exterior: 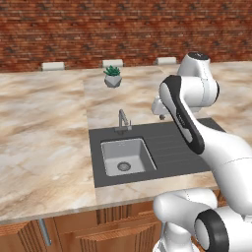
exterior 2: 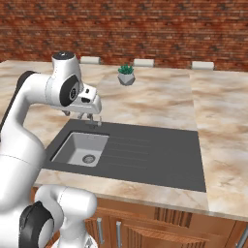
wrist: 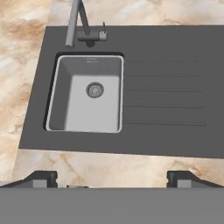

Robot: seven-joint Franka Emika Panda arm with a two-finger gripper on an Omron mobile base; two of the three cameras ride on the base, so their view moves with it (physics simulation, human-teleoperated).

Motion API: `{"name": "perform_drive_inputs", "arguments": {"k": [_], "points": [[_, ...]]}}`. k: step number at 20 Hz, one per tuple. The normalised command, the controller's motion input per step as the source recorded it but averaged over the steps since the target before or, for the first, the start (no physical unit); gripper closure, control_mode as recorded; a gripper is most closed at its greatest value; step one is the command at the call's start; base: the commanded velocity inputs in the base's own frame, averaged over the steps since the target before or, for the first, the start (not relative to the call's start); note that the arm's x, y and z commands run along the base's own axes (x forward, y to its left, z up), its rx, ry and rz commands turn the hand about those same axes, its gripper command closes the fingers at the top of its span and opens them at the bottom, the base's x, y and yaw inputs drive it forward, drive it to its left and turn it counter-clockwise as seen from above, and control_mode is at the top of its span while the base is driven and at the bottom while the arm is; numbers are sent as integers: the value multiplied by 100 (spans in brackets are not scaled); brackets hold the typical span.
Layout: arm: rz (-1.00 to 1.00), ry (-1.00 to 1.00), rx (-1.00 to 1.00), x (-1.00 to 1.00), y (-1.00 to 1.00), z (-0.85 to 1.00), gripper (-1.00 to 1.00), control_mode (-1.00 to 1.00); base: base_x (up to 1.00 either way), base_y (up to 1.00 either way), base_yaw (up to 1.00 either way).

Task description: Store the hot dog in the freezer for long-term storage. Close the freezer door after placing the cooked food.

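Marble-patterned tan stone makes up the surface, and set into it is a dark grey sink unit with a ribbed draining board on one side. Its basin is light grey, with a round metal drain in the floor and nothing else in it. A grey tap stands at the basin's far edge, with a small lever beside it. Farther back on the surface, a small faceted grey pot holds a green plant. Three pale seat backs show just beyond the surface's far edge, in front of the red brick wall. Wooden cabinet fronts with metal handles run below the surface. The tool hangs above the sink unit, its two dark fingertips wide apart and holding nothing. No writing or label can be read on anything here, and the hot dog and the freezer cannot be placed from these views
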Motion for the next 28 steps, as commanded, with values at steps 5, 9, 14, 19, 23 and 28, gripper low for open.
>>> {"name": "perform_drive_inputs", "arguments": {"k": [5, 9, 14, 19, 23, 28], "points": [[0, 0, 0, 0, 0, 0, -100, -100, 0, 0, 0], [-6, 0, 0, -2, 0, 0, -100, 100, -12, -1, -17], [0, 0, 0, 0, 0, 0, -100, 100, -30, -7, -48], [0, 0, 0, 0, 0, 0, -100, 100, -23, -4, -53], [0, 0, 0, 0, 0, 0, -100, 100, -7, 0, -47], [0, 0, 0, 0, 0, 0, -100, 100, 0, -18, -25]]}}
